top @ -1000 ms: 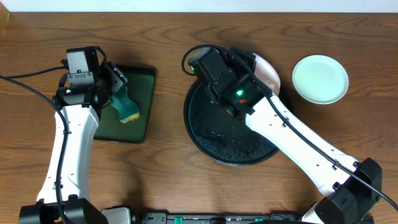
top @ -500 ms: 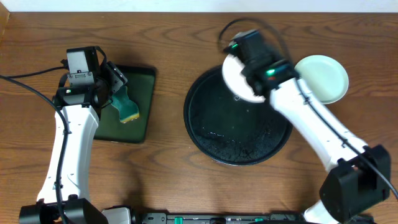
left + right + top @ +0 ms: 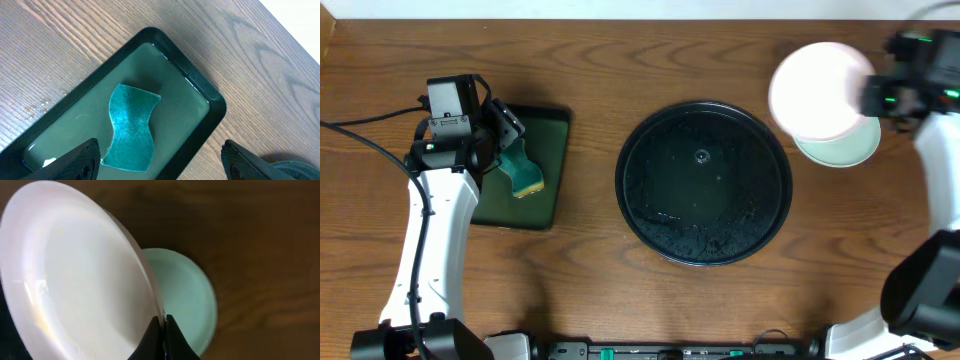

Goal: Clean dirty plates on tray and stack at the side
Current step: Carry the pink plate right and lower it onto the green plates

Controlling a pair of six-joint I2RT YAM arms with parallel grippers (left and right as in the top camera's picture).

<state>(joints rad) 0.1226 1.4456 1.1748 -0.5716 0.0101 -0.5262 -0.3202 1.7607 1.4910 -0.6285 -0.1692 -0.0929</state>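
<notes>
My right fingers [image 3: 159,332] pinch the white plate [image 3: 80,275] by its rim above the mint plate [image 3: 186,292], ready for stacking. My left fingers [image 3: 506,135] gape wide, empty.

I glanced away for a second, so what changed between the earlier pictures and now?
The right end effector, shut on the white plate, carried it off the black tray to the right. It now hangs over the mint plate at the side. The left end effector, sponge and green tray stayed put.

Dark brown wood-grain surface [image 3: 585,290], long streaks and knots in the grain, soft even light, pale white strip [image 3: 620,8] along its far edge
</notes>
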